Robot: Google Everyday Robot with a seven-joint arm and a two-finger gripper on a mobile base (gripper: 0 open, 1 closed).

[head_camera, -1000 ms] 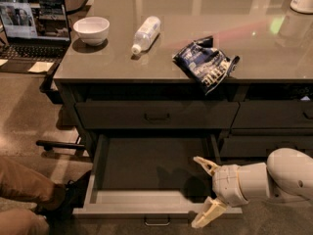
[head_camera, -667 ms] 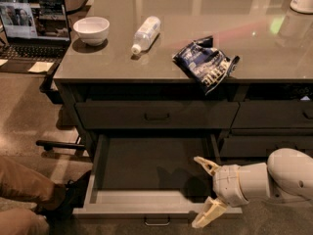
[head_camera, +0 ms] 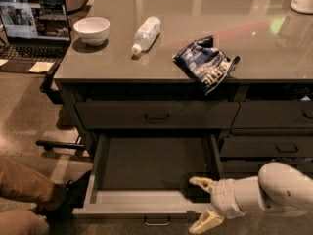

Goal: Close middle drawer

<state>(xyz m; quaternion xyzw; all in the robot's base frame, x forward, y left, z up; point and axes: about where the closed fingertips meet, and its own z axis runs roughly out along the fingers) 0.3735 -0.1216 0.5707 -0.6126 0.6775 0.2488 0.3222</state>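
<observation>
The middle drawer [head_camera: 146,199] is pulled far out below the counter, a wide shallow dark grey tray with nothing in it. Its low front panel has a small bar pull [head_camera: 157,222] at the bottom edge of the view. My gripper [head_camera: 201,204] is at the drawer's front right corner, with its cream fingers spread apart. One finger [head_camera: 201,183] is over the tray inside the drawer. The other finger [head_camera: 205,222] is outside, in front of the front panel. The fingers straddle the front panel. The white arm [head_camera: 274,190] comes in from the lower right.
A closed upper drawer [head_camera: 156,115] sits above. Closed drawers [head_camera: 274,148] stand at the right. On the counter [head_camera: 205,13] lie a white bowl [head_camera: 91,29], a plastic bottle [head_camera: 145,33] and a blue chip bag [head_camera: 206,64]. A laptop [head_camera: 32,26] is left. A person's leg [head_camera: 24,187] and shoe [head_camera: 73,195] are lower left.
</observation>
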